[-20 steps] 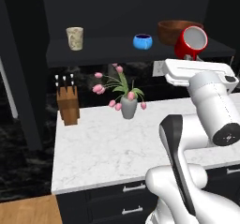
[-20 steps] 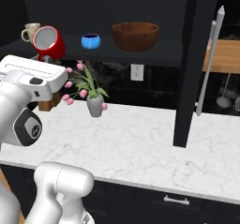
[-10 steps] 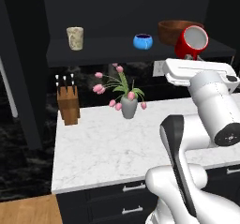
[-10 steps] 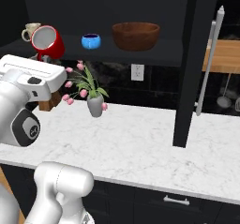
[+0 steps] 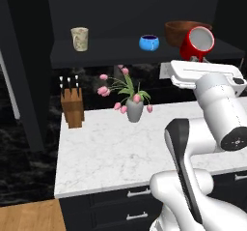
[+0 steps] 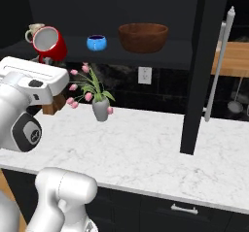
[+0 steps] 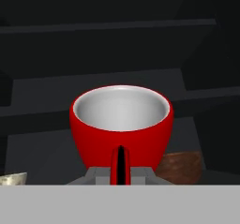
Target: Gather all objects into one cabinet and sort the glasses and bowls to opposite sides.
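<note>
Arm raised from the base, elbow bent, forearm reaching up and forward to shelf height. Wrist block level, hand directed forward. Pincer (image 7: 121, 175) closed on the red mug (image 7: 121, 124) at its handle; the mug is carried tilted, mouth toward the hand camera.

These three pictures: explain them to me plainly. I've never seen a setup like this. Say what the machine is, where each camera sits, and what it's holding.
It is a white robot arm in a rendered kitchen. Two cameras ride on its base, behind it to the left and right; the third sits on its hand. The gripper holds a tilted red mug by its handle, up at the cabinet's shelf. There stand a beige cup, a small blue bowl and a big brown bowl. On the marble counter are a vase of tulips and a knife block.
</note>
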Available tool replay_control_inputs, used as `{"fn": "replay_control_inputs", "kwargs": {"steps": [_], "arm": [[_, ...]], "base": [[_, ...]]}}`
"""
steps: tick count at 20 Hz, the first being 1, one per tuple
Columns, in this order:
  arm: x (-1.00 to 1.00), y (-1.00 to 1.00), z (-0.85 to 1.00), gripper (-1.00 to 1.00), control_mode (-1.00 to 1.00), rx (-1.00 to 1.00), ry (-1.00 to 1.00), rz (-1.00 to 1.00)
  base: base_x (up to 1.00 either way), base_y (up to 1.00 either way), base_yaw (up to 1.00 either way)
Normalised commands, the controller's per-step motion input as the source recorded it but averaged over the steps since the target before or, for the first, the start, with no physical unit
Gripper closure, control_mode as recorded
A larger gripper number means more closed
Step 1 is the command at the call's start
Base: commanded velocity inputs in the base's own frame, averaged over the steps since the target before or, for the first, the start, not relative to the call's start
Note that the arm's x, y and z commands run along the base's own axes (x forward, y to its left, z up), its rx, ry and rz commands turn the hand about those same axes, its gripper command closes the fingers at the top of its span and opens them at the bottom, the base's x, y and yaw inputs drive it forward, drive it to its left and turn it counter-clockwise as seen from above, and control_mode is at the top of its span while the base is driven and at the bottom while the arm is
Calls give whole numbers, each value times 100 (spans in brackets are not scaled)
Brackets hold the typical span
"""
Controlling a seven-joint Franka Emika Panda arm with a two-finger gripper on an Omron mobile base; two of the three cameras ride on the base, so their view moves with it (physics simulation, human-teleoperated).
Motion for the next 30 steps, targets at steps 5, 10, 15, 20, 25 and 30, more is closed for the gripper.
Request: {"fn": "replay_control_inputs", "kwargs": {"steps": [5, 10, 15, 20, 25, 30], "arm": [[0, 17, 0, 100, -100, 0, 0, 20], [2, 12, 0, 100, -100, 0, 9, 22], [11, 8, 1, 100, -100, 0, 24, 20], [10, 11, 15, 100, -100, -2, 23, 14], [11, 8, 15, 100, -100, -4, 15, 6], [6, 3, 2, 100, -100, -5, 10, 0]], "base": [[0, 0, 0], [0, 0, 0], [0, 0, 0], [0, 0, 0], [0, 0, 0], [0, 0, 0]]}}
